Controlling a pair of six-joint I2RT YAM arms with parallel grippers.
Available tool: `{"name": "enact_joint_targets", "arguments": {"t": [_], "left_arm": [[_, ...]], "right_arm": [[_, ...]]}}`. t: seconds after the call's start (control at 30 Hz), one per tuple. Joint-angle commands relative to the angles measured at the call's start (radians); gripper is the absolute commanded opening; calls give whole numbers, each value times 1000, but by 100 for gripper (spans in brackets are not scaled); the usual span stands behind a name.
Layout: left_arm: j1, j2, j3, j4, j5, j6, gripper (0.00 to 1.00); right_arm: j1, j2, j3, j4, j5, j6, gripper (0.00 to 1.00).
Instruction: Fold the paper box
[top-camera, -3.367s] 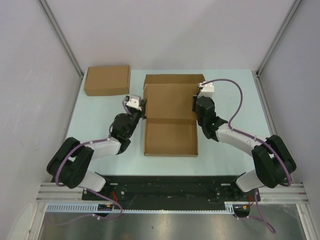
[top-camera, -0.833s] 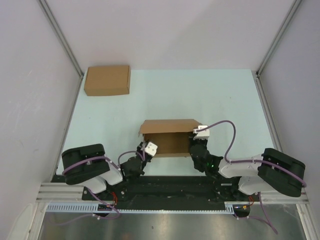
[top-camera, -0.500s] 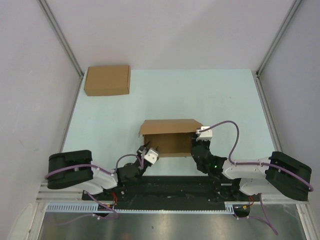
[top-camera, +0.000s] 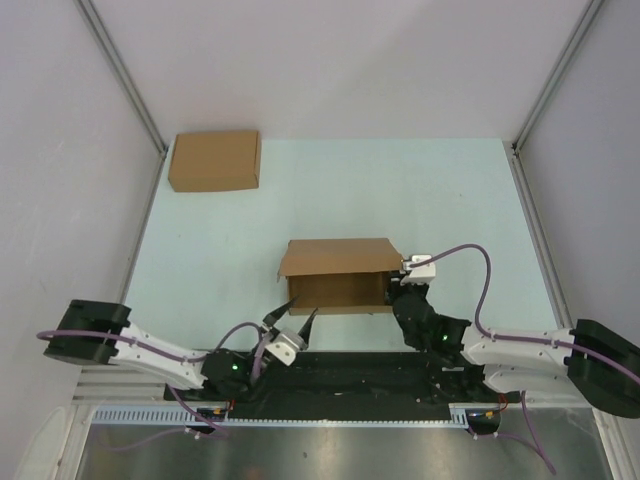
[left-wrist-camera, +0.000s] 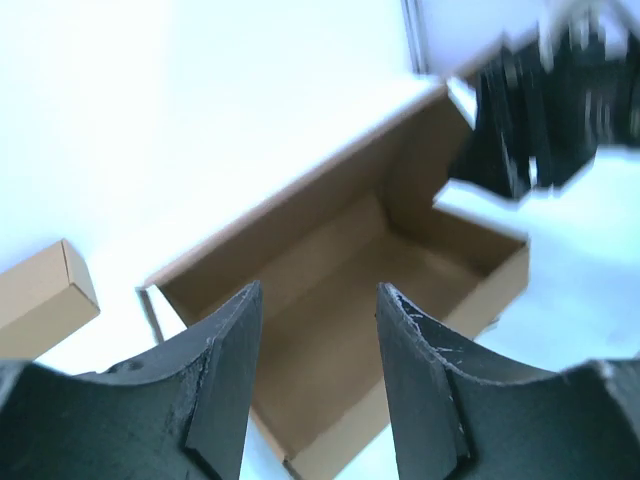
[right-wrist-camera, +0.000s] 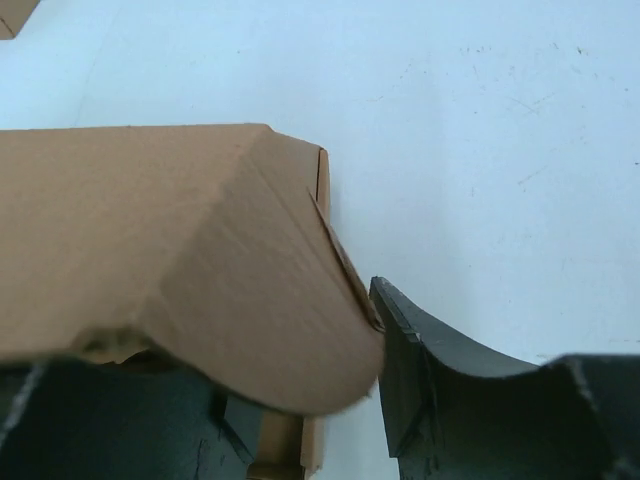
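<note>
The paper box (top-camera: 338, 262) lies in the middle of the table, its lid hanging half-closed over the tray. In the left wrist view the paper box (left-wrist-camera: 330, 300) shows its hollow tray under the raised lid. My left gripper (top-camera: 306, 306) is open and apart from the box's near left corner, with nothing between its fingers (left-wrist-camera: 225, 380). My right gripper (top-camera: 398, 290) sits at the box's right end. There the lid's rounded side flap (right-wrist-camera: 220, 280) lies over the left finger, and the right finger (right-wrist-camera: 430, 380) stands beside the flap's edge, jaws apart.
A second, ready-made flat brown box (top-camera: 214, 160) lies at the far left corner of the pale table (top-camera: 450, 200), also the brown box (left-wrist-camera: 40, 300) in the left wrist view. Grey walls with metal posts close in three sides. The arms' base rail (top-camera: 340, 370) runs along the near edge.
The box went from lying open to having its lid folded over. In the last second the left arm drew back from it, and both grippers opened.
</note>
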Motion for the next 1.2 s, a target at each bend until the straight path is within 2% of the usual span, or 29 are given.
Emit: {"name": "enact_joint_targets", "arguments": {"t": [0.0,0.33,0.43,0.57,0.67,0.9,1.03,1.07,1.17], "left_arm": [[-43,-119,101,193,-122,83,54],[-89,-354,318,-373,-114,-137,52],[-86,-412,326,-359,-105,-115,52],[-53,-403,262,-77,-117,104,54],[-11,-382,251,-55,-125,141,55],[94,-414,234,-238,-123,-79,58],[186,-503,268,-522,-73,-262,59],[200,-512,272,-562,-64,-323,59],[248,-531,277,-650,-31,-379,59]], "right_arm": [[12,-85,2,-112,-10,58,48],[41,-195,3,-224,0,79,52],[79,-258,9,-286,15,79,54],[126,-384,61,-404,0,84,59],[172,-441,101,-510,16,107,61],[265,-579,239,-615,9,67,64],[286,-628,362,-638,6,26,64],[286,-637,377,-635,1,15,65],[286,-634,417,-607,-7,-26,69]]}}
